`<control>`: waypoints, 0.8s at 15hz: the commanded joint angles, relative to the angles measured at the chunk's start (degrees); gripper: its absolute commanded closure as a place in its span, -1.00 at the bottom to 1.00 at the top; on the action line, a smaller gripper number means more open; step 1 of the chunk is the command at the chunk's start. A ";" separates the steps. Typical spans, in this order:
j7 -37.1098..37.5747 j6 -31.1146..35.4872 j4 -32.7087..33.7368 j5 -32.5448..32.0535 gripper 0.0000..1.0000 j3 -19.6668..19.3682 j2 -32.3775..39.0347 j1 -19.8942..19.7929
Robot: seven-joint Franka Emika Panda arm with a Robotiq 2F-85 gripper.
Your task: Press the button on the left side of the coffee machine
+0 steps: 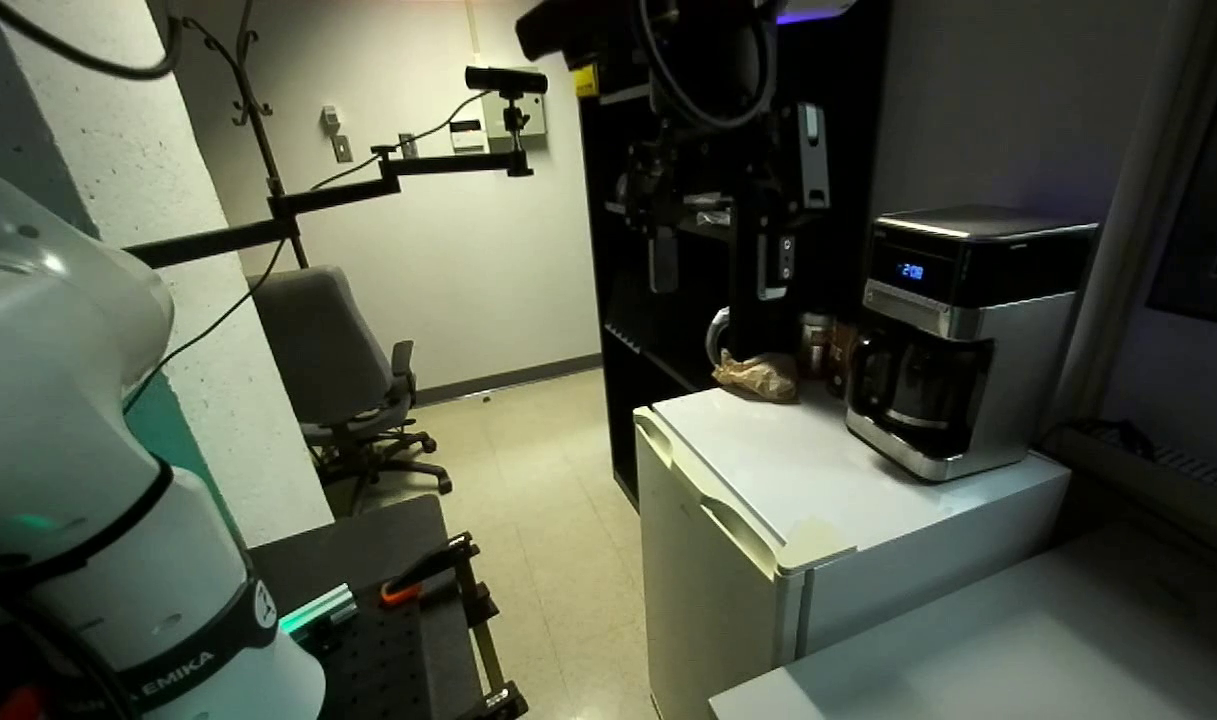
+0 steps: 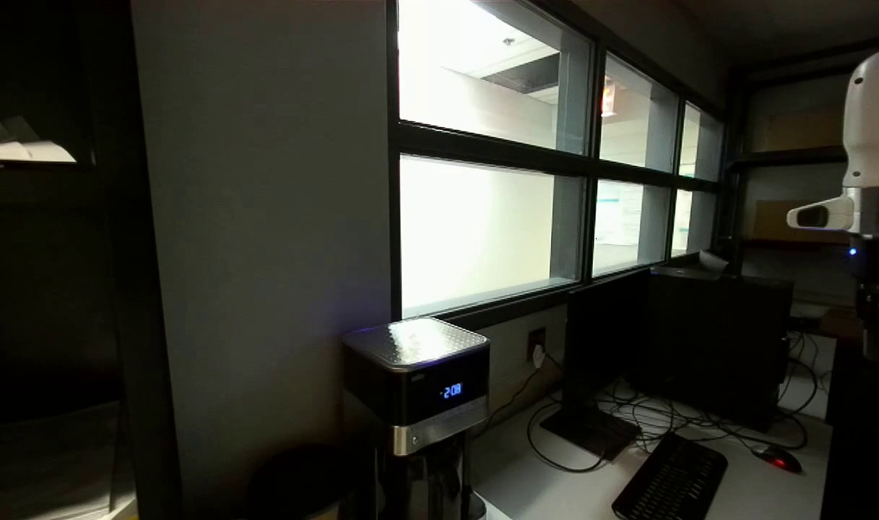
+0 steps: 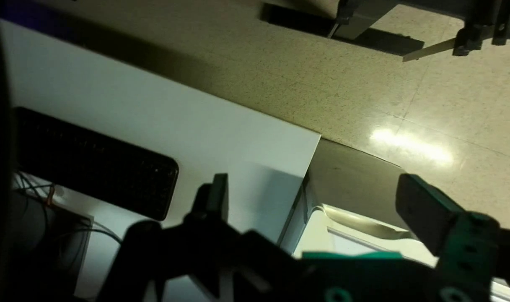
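Observation:
The coffee machine [image 1: 1023,370] is a boxy silver and black machine on top of the white mini fridge. Its blue display reads 2:08, and a dark carafe sits in its recess. In an exterior view the machine [image 2: 417,368] shows a small round button-like spot [image 2: 414,439] at the left end of its silver strip. My gripper [image 1: 718,265] points down, open and empty, apart from the machine. It is partly cut off at the right edge in an exterior view [image 2: 878,332]. In the wrist view its fingers [image 3: 317,201] are wide apart; the machine is out of view there.
The white mini fridge [image 1: 718,460] also holds a crumpled brown bag [image 1: 758,375] and a jar [image 1: 816,345]. A white desk [image 1: 968,640] adjoins it, with a keyboard [image 2: 670,477], a monitor [image 2: 604,347] and cables. A dark shelf [image 1: 658,320] stands behind. A camera boom [image 1: 448,165] reaches across.

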 commanded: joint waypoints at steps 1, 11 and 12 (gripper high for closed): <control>3.60 6.05 1.94 -6.00 -1.00 3.91 5.83 1.59; 16.63 17.76 11.16 -34.05 -1.00 11.79 24.26 5.56; 17.54 17.80 12.72 -36.67 -1.00 11.91 26.16 6.32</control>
